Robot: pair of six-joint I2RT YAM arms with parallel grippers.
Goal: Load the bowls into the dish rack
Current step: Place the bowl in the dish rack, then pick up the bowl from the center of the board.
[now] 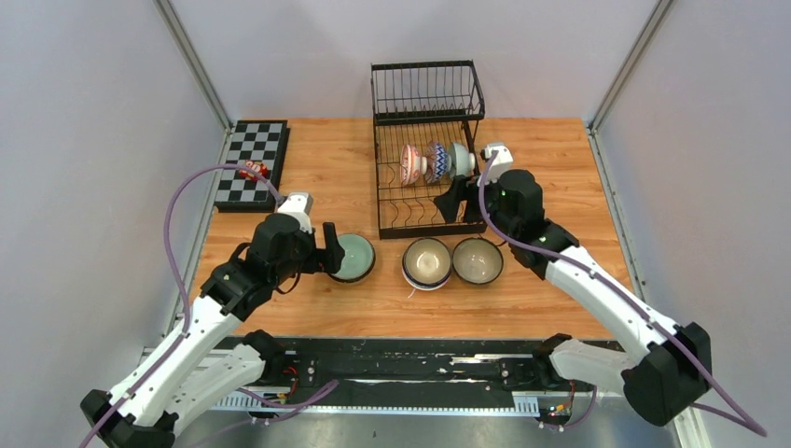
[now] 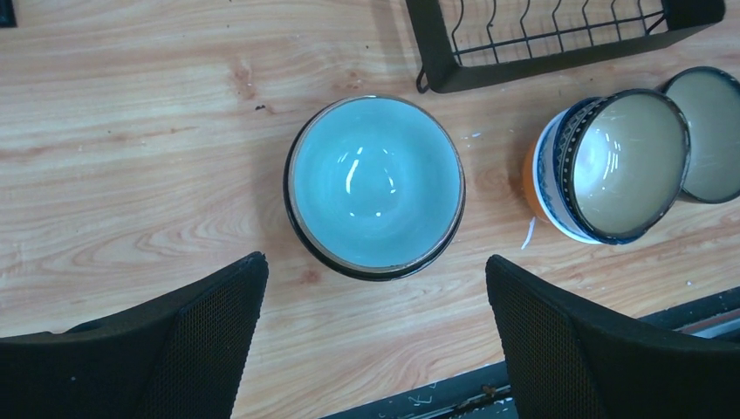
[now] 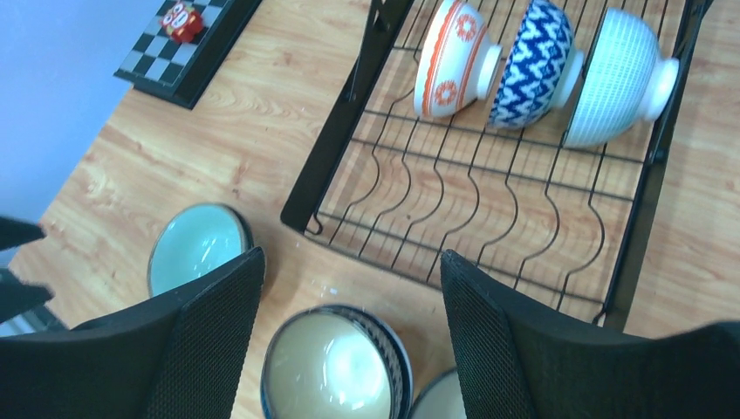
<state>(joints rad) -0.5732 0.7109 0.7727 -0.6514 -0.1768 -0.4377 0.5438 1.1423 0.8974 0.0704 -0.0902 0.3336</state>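
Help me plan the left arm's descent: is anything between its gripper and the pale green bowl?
Nothing visible. The left gripper hangs open above the pale green bowl, which sits apart from the stacked bowls and the dish rack.

Three patterned bowls on edge in black dish rack, pale green bowl, two cream bowls upright in front.

High fixed view over whole table, wrist views close, facing down, sharing the pale green bowl

A robot test cell: plain grey partition walls enclose a wooden worktop with two bolted arms.
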